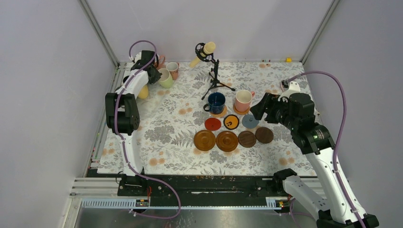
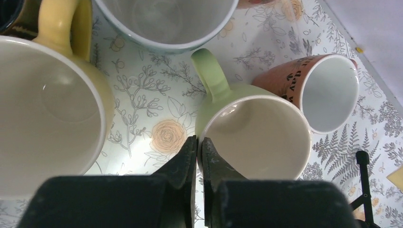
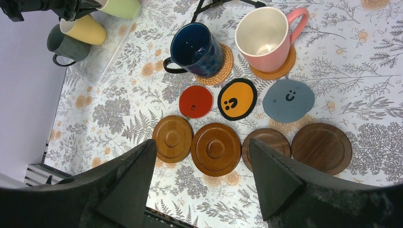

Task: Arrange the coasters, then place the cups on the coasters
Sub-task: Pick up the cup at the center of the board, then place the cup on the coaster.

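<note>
Left gripper [image 2: 198, 151]: pinched tight on the rim of the pale green mug [image 2: 256, 142], at the table's far-left corner beside the yellow mug [image 2: 47, 109].
Right gripper [image 3: 202, 145]: fingers wide apart, holding nothing, above the wooden coasters [image 3: 215, 149].

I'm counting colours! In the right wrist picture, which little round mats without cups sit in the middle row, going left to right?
Round red coaster → round orange coaster with a black rim → flat grey-blue coaster with a little face.

Cups [image 1: 216, 101] on coasters [image 1: 221, 114] behind bare coasters [image 1: 227, 140]; other cups [image 1: 173, 69] apparently far-left.
</note>
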`<state>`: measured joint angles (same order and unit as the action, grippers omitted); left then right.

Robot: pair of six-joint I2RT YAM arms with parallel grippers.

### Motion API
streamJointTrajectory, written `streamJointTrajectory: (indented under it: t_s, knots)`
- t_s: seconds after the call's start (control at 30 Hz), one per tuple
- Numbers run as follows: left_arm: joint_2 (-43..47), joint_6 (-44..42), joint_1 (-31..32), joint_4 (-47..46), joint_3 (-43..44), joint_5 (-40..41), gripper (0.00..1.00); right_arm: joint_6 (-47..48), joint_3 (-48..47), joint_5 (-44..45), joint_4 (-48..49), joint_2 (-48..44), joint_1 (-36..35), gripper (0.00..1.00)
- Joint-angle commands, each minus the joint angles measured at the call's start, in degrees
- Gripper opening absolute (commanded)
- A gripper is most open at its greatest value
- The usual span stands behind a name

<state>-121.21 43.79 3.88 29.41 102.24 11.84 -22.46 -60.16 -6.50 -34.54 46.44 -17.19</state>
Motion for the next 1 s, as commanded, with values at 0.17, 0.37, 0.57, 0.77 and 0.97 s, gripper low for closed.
streamJointTrajectory:
  t_s: [0.17, 0.37, 0.57, 0.77, 0.97]
  knots:
    - [11.9, -2.5, 0.1, 1.0, 0.1, 0.5, 0.0, -1.2, -2.4, 3.5, -2.3, -1.3, -0.1, 0.79]
    - [20.3, -5.0, 0.2, 1.4, -4.5, -1.7, 0.0, -4.2, -1.5, 3.0, -2.8, -2.2, -0.1, 0.79]
    - [30.3, -8.5, 1.4, 5.8, -11.0, -6.2, 0.0, -10.5, 2.5, -0.8, 0.6, -2.2, -0.1, 0.74]
    - [43.6, -10.0, 6.7, 5.0, -21.4, -10.7, 0.0, -17.3, 4.9, -2.4, 5.1, -0.9, -1.3, 0.71]
    - [51.7, -13.5, 15.0, 9.9, -24.7, -8.5, 0.0, -18.4, 3.0, 4.7, 6.1, 2.4, -12.2, 0.69]
